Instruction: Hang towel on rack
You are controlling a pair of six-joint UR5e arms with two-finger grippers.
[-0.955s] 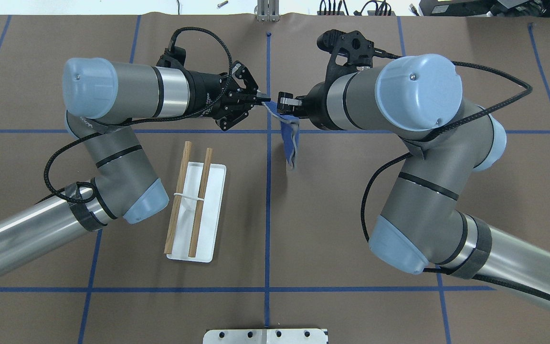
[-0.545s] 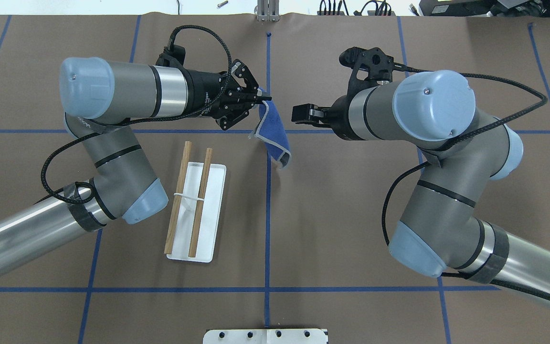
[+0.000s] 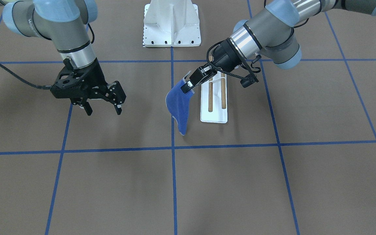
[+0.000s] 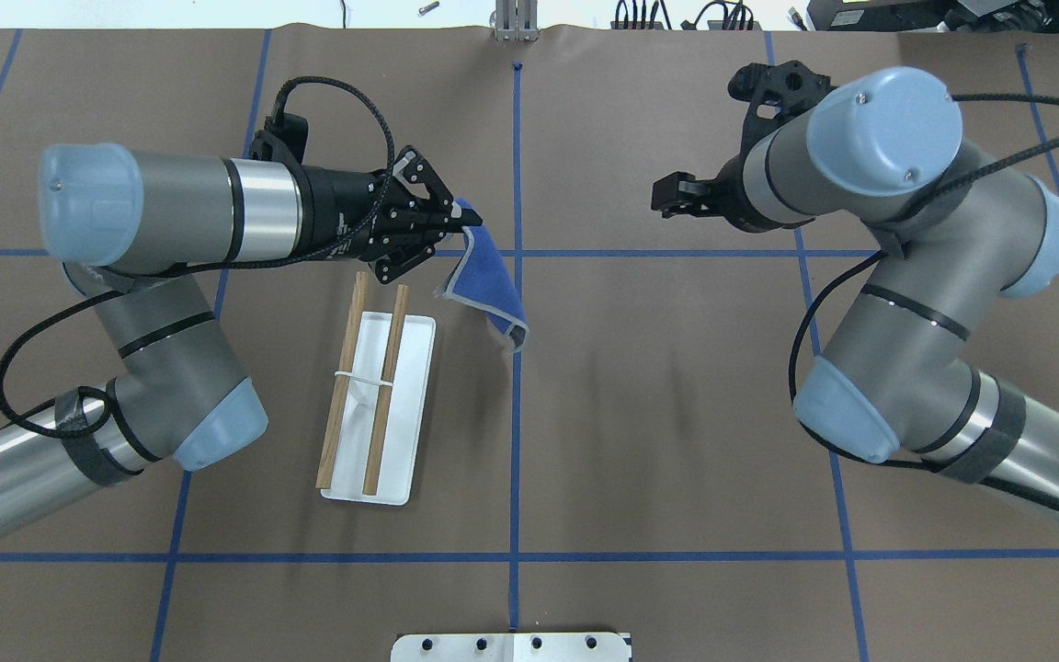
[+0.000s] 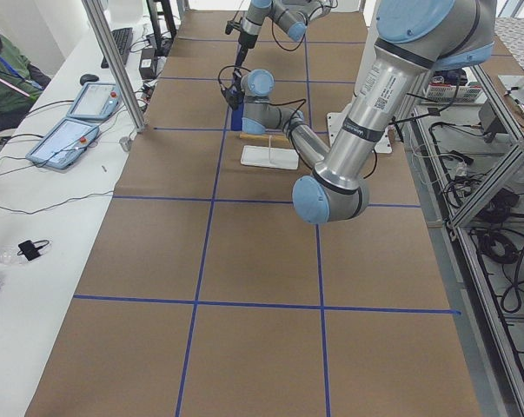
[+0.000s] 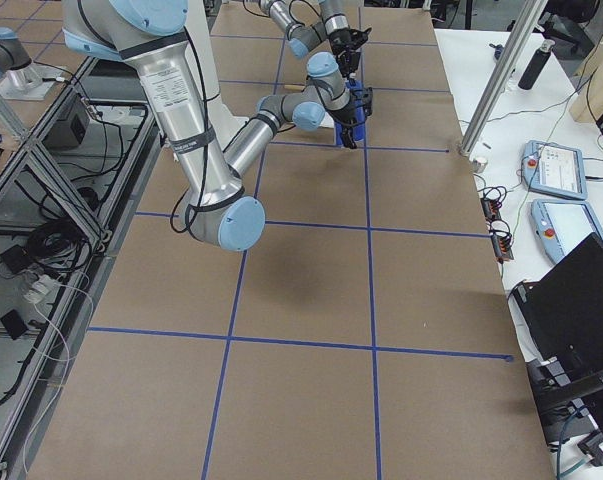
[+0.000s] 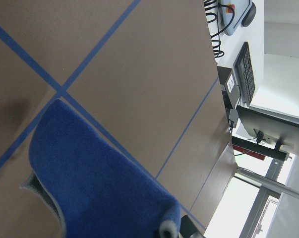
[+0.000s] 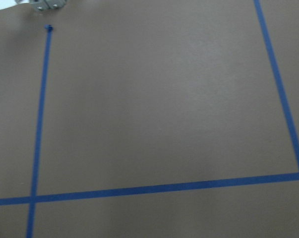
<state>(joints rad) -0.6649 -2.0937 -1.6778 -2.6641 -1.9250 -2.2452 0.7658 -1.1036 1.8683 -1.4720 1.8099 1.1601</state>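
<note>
Towel [image 4: 486, 279] nearer rack [image 4: 412, 372] — limp blue drape

Brown table cover [image 4: 640, 414] with blue tape grid [image 4: 516, 460] (white bench [image 5: 36, 295] alongside)

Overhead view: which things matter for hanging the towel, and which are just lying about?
Job: towel, rack, left gripper shut on the towel's corner.
Lying about: white pedestal, cables at the far edge, right gripper (open, empty).
</note>
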